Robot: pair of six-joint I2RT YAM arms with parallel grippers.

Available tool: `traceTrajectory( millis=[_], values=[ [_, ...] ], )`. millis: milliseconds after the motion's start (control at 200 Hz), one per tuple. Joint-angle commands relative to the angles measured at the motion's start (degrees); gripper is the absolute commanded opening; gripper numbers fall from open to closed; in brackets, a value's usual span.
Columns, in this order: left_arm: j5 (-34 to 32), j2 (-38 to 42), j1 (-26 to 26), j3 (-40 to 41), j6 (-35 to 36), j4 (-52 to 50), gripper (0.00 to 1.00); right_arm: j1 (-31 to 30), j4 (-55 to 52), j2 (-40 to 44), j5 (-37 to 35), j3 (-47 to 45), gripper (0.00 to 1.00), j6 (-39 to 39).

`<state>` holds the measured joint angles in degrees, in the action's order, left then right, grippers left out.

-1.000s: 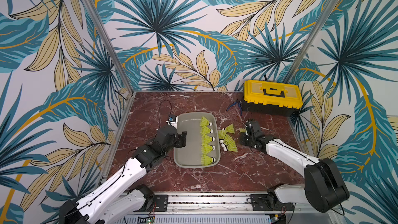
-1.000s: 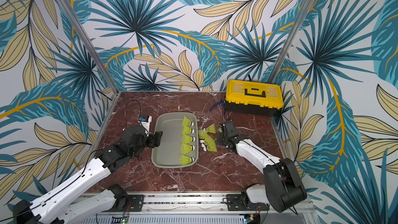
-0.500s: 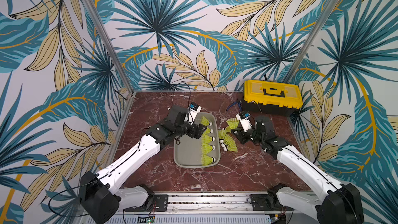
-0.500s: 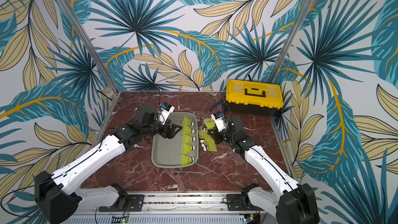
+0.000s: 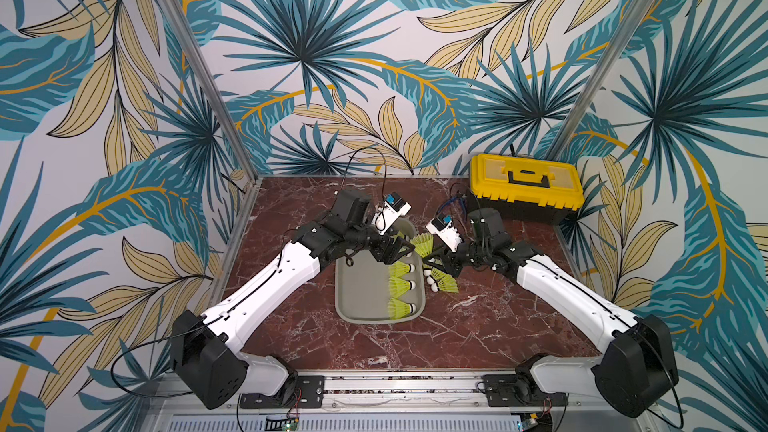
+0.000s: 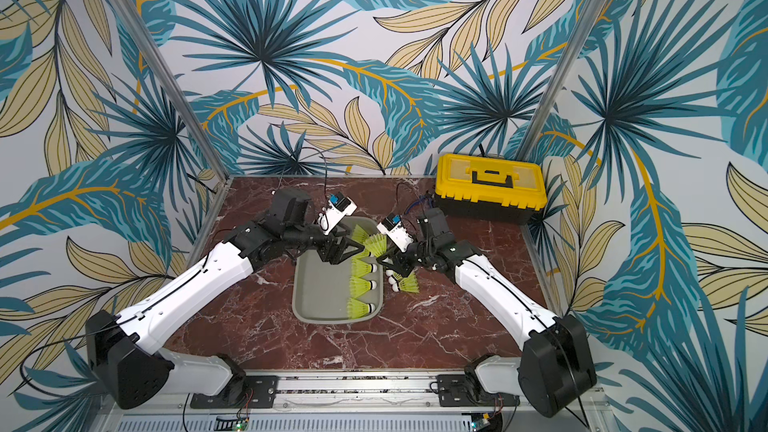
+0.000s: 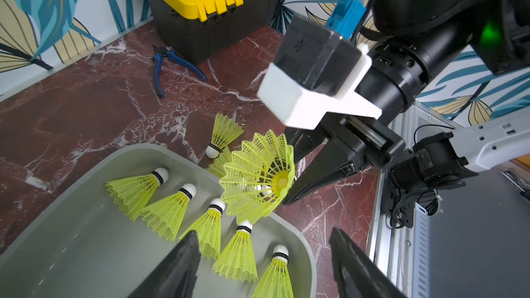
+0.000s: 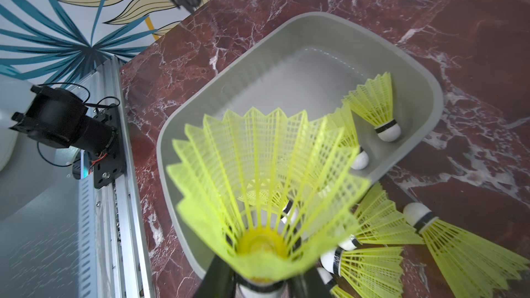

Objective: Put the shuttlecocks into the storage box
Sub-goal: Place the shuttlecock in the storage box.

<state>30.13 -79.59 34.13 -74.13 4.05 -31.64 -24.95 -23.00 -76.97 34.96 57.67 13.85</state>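
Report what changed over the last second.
The right gripper rose, lifting one shuttlecock off the table pile to above the storage box rim. The left gripper, open, rose and swung over the box. The boxed shuttlecocks and toolbox stayed put.

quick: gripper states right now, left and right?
Left gripper: open, jaws apart above the storage box, holding nothing.
Right gripper: shut on a shuttlecock, gripped at its tip end.
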Motion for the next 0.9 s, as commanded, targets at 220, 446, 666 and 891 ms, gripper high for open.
traceTrajectory(
  millis=[220, 446, 666, 891],
  values=[
    [4.7, -2.03, -0.29, -3.08, 3.21, -2.57, 0.61, -2.52, -7.41, -2.87, 5.99, 3.89, 0.22, 4.76],
    [8.84, -3.49, -0.29, -3.13, 3.42, -4.14, 0.51, -3.01, -9.43, -4.39, 5.83, 5.6, 0.22, 5.68],
    [11.97, -5.25, -0.29, -3.3, 3.55, -5.86, 0.36, -3.2, -9.33, -4.93, 5.33, 6.4, 0.23, 5.5],
    [12.15, -5.9, -0.29, -3.7, 2.52, -5.33, 0.05, -3.27, -8.6, -4.61, 3.34, 6.08, 0.31, 4.88]
  ],
)
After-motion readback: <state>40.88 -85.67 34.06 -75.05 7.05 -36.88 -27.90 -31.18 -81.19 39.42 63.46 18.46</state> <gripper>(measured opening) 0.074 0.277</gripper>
